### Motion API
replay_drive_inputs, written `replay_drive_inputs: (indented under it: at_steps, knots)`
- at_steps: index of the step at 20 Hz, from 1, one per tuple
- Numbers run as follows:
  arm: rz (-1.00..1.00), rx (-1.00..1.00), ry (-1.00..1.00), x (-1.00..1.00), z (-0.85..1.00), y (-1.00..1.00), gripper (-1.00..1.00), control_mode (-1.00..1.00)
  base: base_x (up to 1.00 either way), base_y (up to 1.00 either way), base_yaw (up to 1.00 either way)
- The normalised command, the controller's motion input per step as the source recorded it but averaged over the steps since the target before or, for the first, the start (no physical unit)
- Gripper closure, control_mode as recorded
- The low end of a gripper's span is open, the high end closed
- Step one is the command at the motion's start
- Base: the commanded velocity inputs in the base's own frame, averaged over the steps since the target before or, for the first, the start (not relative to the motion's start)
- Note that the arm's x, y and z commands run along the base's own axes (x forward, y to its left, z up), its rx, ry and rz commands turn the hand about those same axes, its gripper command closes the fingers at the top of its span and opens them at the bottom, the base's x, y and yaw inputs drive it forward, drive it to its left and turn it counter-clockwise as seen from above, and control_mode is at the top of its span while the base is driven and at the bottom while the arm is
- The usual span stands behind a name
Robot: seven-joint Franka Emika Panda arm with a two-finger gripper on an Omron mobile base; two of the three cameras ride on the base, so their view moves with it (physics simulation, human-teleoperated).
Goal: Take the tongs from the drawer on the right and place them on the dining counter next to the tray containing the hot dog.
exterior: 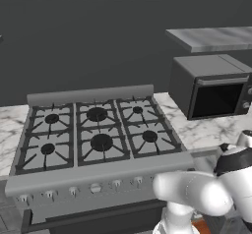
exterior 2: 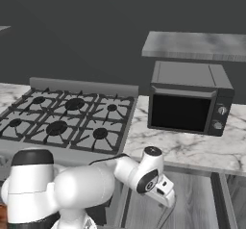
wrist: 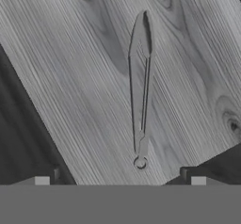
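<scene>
Tongs (wrist: 141, 91): slender grey metal, two thin arms nearly closed, lying flat on grey wood-grain drawer floor (wrist: 84, 77), hinge ring toward bottom of hand view.

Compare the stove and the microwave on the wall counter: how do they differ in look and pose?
The stove is light grey and lies flat, with six dark burners facing up; the microwave is a darker grey box standing upright on the marble counter. The stove has a row of knobs along its front edge; the microwave has a black glass door, shut, with two dials beside it. Both are grey appliances standing side by side.
</scene>
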Motion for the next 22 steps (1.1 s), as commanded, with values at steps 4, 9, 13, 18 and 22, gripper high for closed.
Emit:
replay_drive_inputs:
  at_steps: [4,9,13,18,22]
  knots:
    - [0.00,0.00,0.00,0.00,-0.06,-0.15,-1.00,-1.00,0.00,0.00,0.00]
    - [0.00,0.00,0.00,0.00,-0.05,-0.13,-1.00,-1.00,0.00,0.00,0.00]
    - [0.03,0.00,0.00,0.00,-0.03,-0.14,-1.00,-1.00,0.00,0.00,0.00]
    - [0.08,0.00,0.00,0.00,-0.09,-0.19,-1.00,-1.00,0.00,0.00,0.00]
    - [0.06,0.00,0.00,0.00,-0.10,-0.12,-1.00,-1.00,0.00,0.00,0.00]
